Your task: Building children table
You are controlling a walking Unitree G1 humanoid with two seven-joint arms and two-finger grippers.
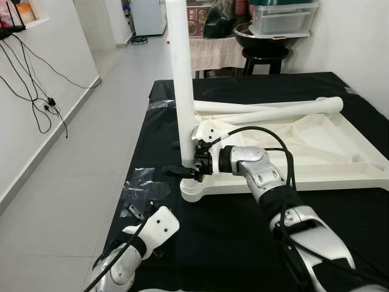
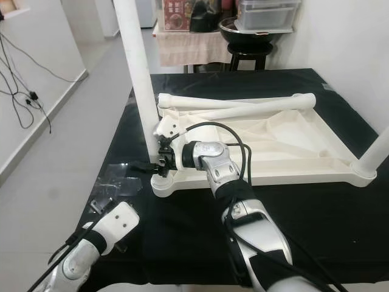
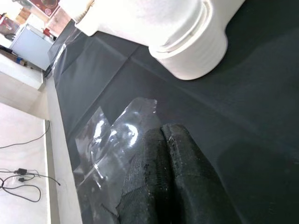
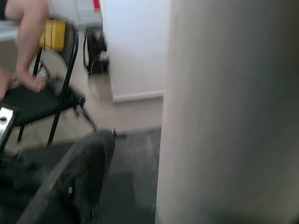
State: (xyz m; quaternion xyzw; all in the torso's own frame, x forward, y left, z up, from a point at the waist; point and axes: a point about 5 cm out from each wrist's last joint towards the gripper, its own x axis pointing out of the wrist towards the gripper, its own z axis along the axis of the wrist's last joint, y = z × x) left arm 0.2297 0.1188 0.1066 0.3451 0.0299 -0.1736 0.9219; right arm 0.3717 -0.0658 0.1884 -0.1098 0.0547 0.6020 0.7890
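The white children's table top lies upside down on a black-covered table. One white leg stands upright in its near-left corner socket. Two more legs lie across the top, and another leg stands at the right corner. My right gripper is at the base of the upright leg and is open. One black finger shows on the leg's near side with a gap to the leg; the other finger is hidden. Low at the near left, my left gripper is shut on nothing, over the cloth.
Strips of clear plastic tape lie by the table's left edge. Beyond the edge is bare floor with wall cables. A stool with a black bowl stands behind. A person's leg rests on a black chair.
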